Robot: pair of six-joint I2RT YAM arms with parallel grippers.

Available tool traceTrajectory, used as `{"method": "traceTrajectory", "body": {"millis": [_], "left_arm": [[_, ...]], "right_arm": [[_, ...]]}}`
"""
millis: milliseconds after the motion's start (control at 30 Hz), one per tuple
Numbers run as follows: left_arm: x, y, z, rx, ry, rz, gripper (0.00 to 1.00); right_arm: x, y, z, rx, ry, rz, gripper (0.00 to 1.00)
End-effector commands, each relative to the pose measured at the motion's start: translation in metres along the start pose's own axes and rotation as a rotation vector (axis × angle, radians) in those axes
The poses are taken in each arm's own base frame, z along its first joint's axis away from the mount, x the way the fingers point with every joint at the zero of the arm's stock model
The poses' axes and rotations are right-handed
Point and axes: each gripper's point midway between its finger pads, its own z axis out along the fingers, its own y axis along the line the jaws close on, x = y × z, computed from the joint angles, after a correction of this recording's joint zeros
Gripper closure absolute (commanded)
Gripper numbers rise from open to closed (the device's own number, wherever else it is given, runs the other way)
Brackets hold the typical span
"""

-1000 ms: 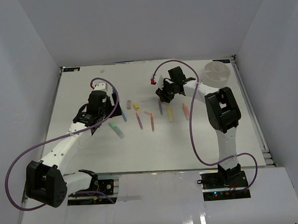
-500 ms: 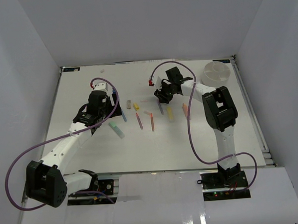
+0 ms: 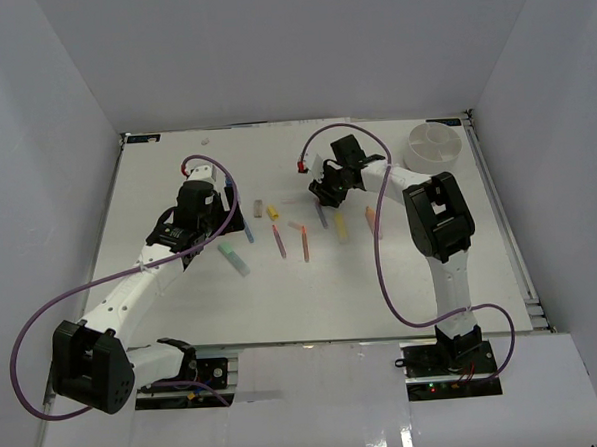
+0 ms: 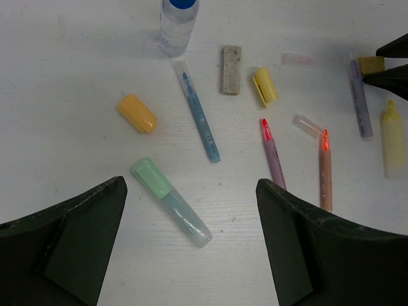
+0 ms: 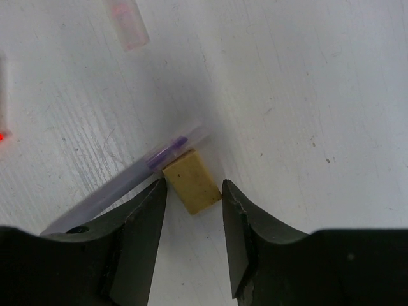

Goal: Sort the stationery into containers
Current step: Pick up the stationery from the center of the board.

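Note:
The stationery lies scattered mid-table. My left gripper (image 4: 190, 185) hangs open above a green highlighter (image 4: 169, 201), not touching it. Beyond it lie an orange eraser (image 4: 137, 113), a blue pen (image 4: 199, 111), a blue-capped clear bottle (image 4: 177, 25), a grey eraser (image 4: 231, 60), a yellow cap (image 4: 264, 86), a pink pen (image 4: 274, 156) and an orange pen (image 4: 326, 172). My right gripper (image 5: 191, 197) is shut on a small yellow eraser (image 5: 192, 181), low at the table, beside a purple pen (image 5: 127, 182). The white divided tub (image 3: 435, 144) stands at the back right.
A yellow highlighter (image 4: 393, 137) lies to the right of the purple pen. A small pink cap (image 5: 127, 22) sits just beyond the right gripper. White walls close in the table (image 3: 183, 320) on three sides.
The right gripper has shifted slightly to the left and its jaws have drawn in a little round the yellow eraser. The left arm has not moved.

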Motion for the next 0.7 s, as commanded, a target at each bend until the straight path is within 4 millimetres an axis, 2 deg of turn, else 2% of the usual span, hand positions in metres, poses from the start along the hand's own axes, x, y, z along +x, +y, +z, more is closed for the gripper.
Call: {"method": "traceTrajectory", "body": {"millis": [0,167,200,267,300,367,433,467,533,567,600,633,667], "left_arm": [[-0.017,-0.004,-0.005,0.016,-0.035,-0.002,0.06],[-0.018,-0.004,-0.005,0.018,-0.038,-0.004,0.06],[-0.018,-0.004,-0.006,0.018,-0.041,-0.004,0.06],[-0.018,-0.004,-0.006,0.019,-0.041,-0.003,0.06],[-0.019,-0.005,-0.007,0.02,-0.043,-0.005,0.06],[-0.019,-0.005,-0.006,0.022,-0.041,-0.005,0.06],[-0.019,-0.005,-0.006,0.022,-0.041,-0.005,0.06],[-0.019,-0.006,-0.007,0.025,-0.043,-0.007,0.06],[-0.019,-0.006,-0.007,0.024,-0.042,-0.006,0.06],[-0.02,-0.006,-0.008,0.025,-0.045,-0.007,0.06],[-0.019,-0.006,-0.007,0.026,-0.041,-0.006,0.06],[-0.02,-0.006,-0.008,0.027,-0.044,-0.008,0.06],[-0.02,-0.006,-0.008,0.027,-0.045,-0.009,0.06]], "right_arm": [[0.0,-0.005,0.002,0.019,0.013,0.015,0.54],[-0.002,-0.009,-0.008,0.06,0.017,0.037,0.65],[0.001,-0.008,-0.01,0.065,0.021,0.047,0.72],[-0.007,-0.015,-0.021,0.098,-0.012,0.057,0.78],[-0.003,-0.016,-0.023,0.105,-0.009,0.069,0.91],[-0.01,-0.022,-0.035,0.144,-0.032,0.078,0.92],[-0.008,-0.024,-0.042,0.171,-0.031,0.097,0.92],[-0.014,-0.031,-0.051,0.208,-0.049,0.112,0.92],[-0.009,-0.043,-0.063,0.286,-0.038,0.151,0.92],[-0.017,-0.051,-0.074,0.333,-0.063,0.179,0.92],[-0.01,-0.061,-0.084,0.411,-0.039,0.21,0.92],[-0.021,-0.074,-0.1,0.487,-0.073,0.224,0.92],[-0.019,-0.083,-0.11,0.559,-0.074,0.275,0.92]]}}
